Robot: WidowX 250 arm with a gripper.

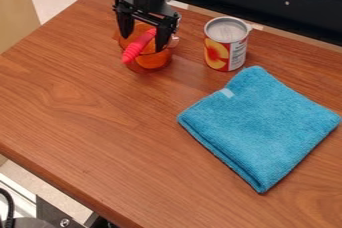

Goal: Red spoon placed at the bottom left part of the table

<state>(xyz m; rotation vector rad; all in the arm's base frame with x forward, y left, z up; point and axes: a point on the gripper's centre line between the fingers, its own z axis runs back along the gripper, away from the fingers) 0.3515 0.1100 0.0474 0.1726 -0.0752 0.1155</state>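
Wooden table (80,122), spoon (137,48) seemingly under claw (143,44)

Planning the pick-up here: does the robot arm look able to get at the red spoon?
Probably yes: the open pincer hangs over the orange pot, and the red spoon slants out between its fingers, apparently unblocked.

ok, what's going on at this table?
The robot arm's gripper is low over the orange see-through pot, fingers apart, with the red spoon right beneath. It doesn't look gripped. The spoon is at the pot, not yet at the table's bottom left. Can and blue cloth sit off to the side.
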